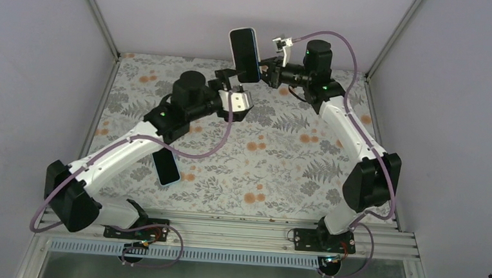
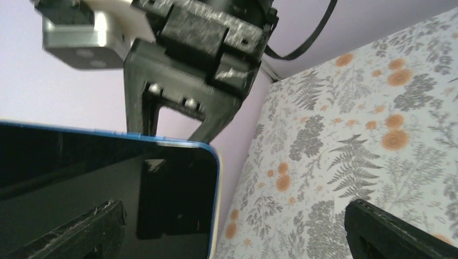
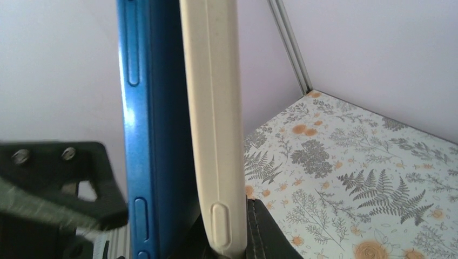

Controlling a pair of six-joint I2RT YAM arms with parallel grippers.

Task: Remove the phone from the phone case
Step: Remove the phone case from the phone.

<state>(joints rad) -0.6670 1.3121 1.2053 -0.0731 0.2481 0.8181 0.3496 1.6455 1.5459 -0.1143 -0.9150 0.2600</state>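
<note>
Two phones to count: one phone [image 1: 245, 54] up in the air at the back, and a second phone [image 1: 167, 168] flat on the bench [image 1: 281, 154]. One phone case [image 3: 213, 124], the pale beige shell, and just the one. Two arms, left arm [image 1: 127, 148] and right arm [image 1: 347, 129], so two pincers as well: left pincer [image 2: 235, 224], right pincer [image 3: 224, 237]. One floral bench.

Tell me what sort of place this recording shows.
Probably an enclosed robot test bench: plain pale-grey wall panels between metal corner posts, a fern-and-flower printed table cover, and a ribbed aluminium mounting rail along the near edge.
</note>
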